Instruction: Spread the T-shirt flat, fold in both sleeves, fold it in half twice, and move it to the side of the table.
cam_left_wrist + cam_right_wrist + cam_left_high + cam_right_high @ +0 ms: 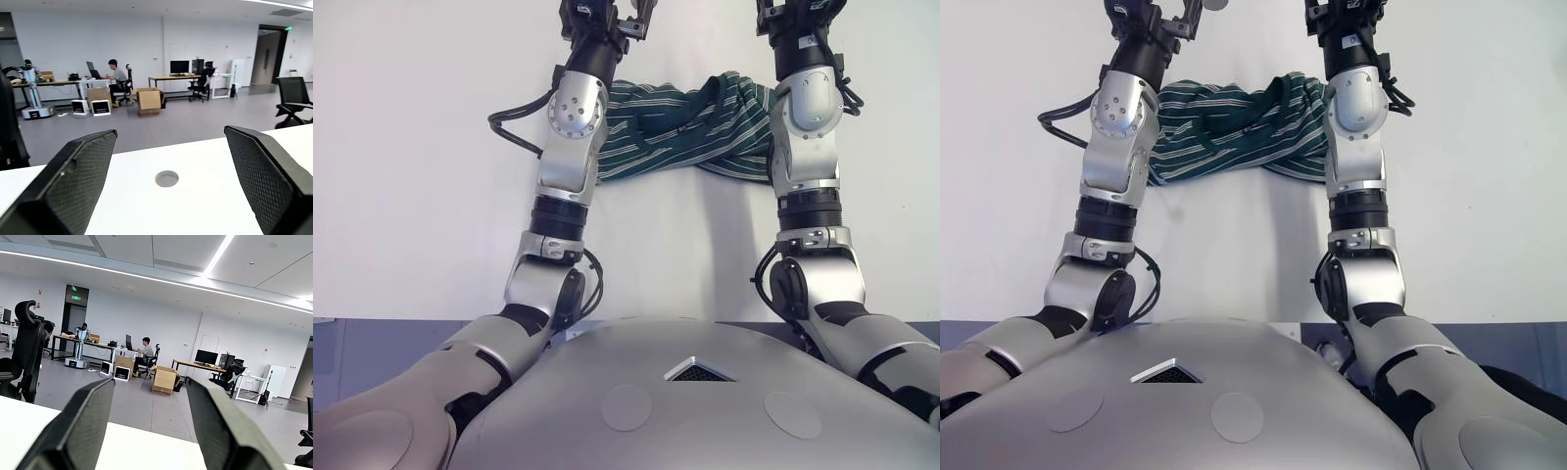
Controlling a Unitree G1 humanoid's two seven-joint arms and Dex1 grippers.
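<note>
The dark green striped T-shirt (675,132) lies bunched and twisted on the white counter (411,147) at twelve o'clock, its ends hidden behind both forearms. Beyond it, the left fingers (78,186) are spread wide, released, and the right fingers (78,431) only partly open. Bare counter stretches towards nine and three o'clock. A round hole (167,178) sits near the far edge.

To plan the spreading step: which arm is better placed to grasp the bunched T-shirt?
Probably right: the T-shirt bunches thickest beside the right arm. Both jaws stand empty beyond it, the left open, the right partly open.
</note>
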